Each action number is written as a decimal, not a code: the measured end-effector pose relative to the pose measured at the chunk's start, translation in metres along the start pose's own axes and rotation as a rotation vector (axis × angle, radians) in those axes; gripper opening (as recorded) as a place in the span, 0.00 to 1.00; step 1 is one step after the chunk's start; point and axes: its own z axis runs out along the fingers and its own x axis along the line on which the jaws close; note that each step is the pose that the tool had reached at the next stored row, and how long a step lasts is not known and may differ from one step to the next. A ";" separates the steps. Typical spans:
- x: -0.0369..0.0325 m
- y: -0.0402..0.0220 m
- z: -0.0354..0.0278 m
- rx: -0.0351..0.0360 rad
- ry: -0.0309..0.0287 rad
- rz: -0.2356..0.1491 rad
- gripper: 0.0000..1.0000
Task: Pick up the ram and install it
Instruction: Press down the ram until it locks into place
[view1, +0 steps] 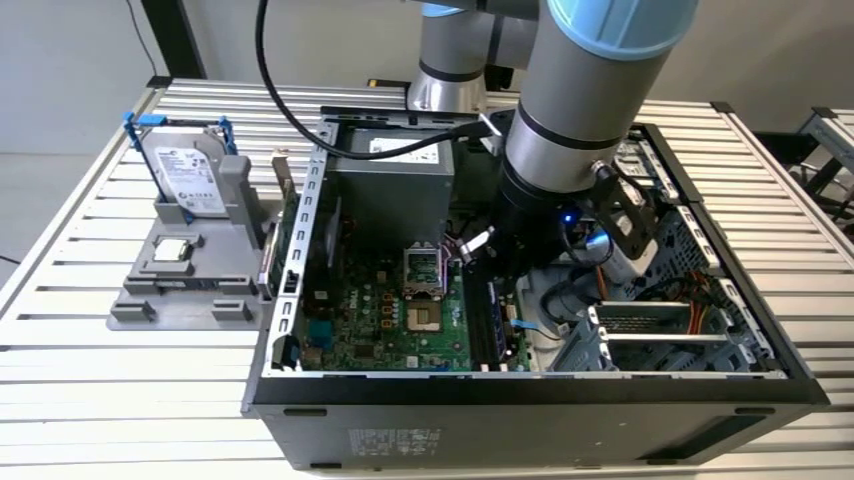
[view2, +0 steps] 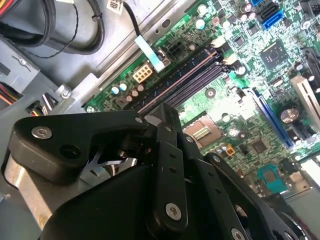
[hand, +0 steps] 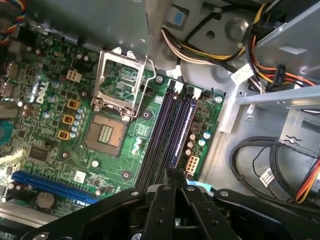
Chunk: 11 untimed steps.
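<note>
In both wrist views the black gripper (hand: 175, 176) (view2: 168, 116) fills the foreground, its 2 fingers pressed together with nothing visible between them. The tips hang over the black memory slots (hand: 159, 142) beside the open CPU socket (hand: 121, 85) on the green motherboard (hand: 60, 125). The ram (hand: 183, 127) seems to be the dark bluish strip in the slot farther from the socket; contact with the tips cannot be told. In the exterior view the arm reaches down into the open computer case (view1: 534, 400), with a hard drive (view1: 187, 172) on the fixture outside.
</note>
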 end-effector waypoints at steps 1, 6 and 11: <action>0.0000 0.0000 0.0000 0.0000 0.0004 -0.008 0.00; 0.0000 0.0000 0.0000 -0.0007 0.0016 -0.040 0.00; 0.0000 0.0000 -0.0001 -0.0014 0.0037 -0.088 0.00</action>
